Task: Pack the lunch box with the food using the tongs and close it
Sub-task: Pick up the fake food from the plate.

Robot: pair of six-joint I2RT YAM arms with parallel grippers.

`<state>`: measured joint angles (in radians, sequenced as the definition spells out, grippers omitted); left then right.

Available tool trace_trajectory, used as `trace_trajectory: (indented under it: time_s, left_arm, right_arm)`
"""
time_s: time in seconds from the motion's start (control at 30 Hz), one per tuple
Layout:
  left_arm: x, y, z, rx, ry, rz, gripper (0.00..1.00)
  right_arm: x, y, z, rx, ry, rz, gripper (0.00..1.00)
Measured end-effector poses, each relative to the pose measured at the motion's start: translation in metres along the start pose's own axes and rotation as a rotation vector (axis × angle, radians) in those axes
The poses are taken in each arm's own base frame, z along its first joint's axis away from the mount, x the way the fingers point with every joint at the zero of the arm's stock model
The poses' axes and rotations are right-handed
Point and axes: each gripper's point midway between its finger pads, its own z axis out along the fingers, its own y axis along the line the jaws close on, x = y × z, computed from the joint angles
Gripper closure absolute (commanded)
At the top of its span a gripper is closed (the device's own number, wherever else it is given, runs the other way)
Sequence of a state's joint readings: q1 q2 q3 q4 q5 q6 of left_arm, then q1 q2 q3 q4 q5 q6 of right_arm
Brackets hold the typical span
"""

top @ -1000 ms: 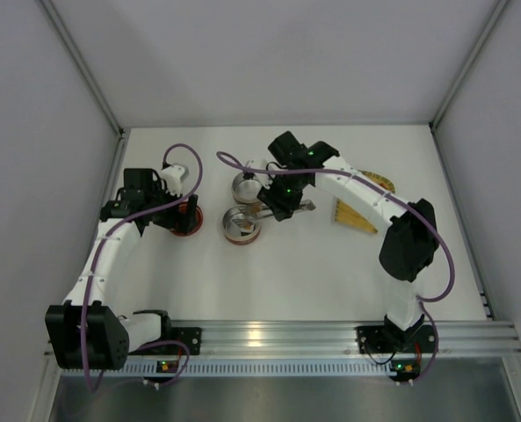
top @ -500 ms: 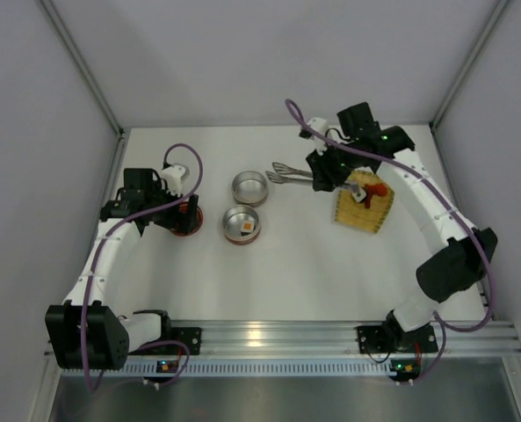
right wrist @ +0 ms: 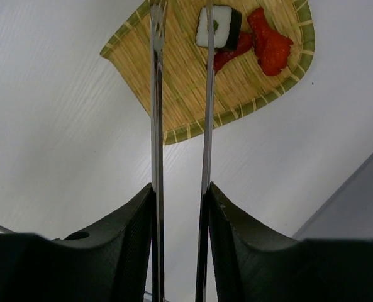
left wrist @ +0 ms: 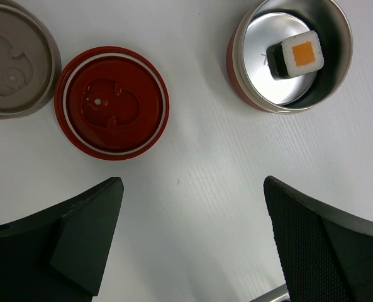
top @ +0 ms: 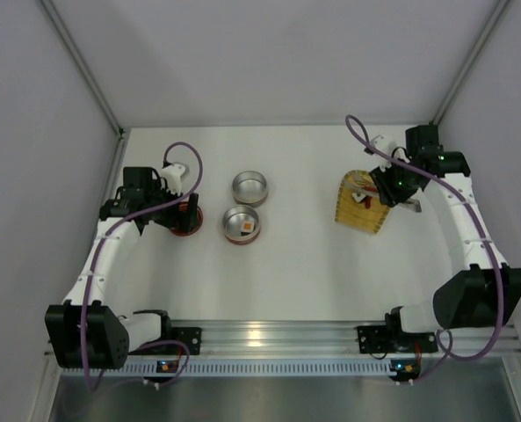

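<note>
The right gripper [right wrist: 180, 189] has swung from the lunch box tins [top: 249, 187] to the yellow tray [right wrist: 173, 82]. It is clenched on the tongs [right wrist: 156, 126], and one tong arm is just beside the white roll [right wrist: 218, 27] on the tray. The left gripper [left wrist: 192, 189] is spread wide.

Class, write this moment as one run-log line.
right claw: shut on tongs, reaching over woven tray | left claw: open, empty | one sushi piece in red-sided tin

no readable text, labels, brands, numbers or signs anywhere
</note>
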<state>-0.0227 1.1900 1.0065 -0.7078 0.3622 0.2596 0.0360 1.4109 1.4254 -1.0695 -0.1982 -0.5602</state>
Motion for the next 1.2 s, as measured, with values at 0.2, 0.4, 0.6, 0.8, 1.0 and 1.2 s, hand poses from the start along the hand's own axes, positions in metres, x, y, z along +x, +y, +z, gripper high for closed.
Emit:
trace_trajectory:
  time_s: [0.2,0.4,0.6,0.8,1.0,1.2]
  left_arm:
    - [0.001,0.000,0.001,0.002,0.007,-0.003,0.02]
    - [0.001,0.000,0.001,0.002,0.008,-0.003,0.02]
    - [0.001,0.000,0.001,0.002,0.008,-0.003,0.02]
    - [0.000,0.000,0.001,0.002,0.006,-0.003,0.02]
    - [0.000,0.000,0.001,0.004,0.011,-0.004,0.02]
    - [-0.001,0.001,0.001,0.004,0.013,-0.005,0.02]
  right_arm:
    - [0.022,-0.001,-0.005,0.061,0.030,-0.046,0.63]
    - [0.041,-0.003,0.005,0.088,0.080,-0.065,0.62]
    - [0.043,-0.008,0.008,0.117,0.083,-0.069,0.61]
    - [0.039,-0.015,0.008,0.163,0.062,-0.076,0.58]
    - [0.039,-0.012,0.013,0.178,0.061,-0.100,0.56]
    - [0.045,-0.007,0.021,0.183,0.091,-0.122,0.56]
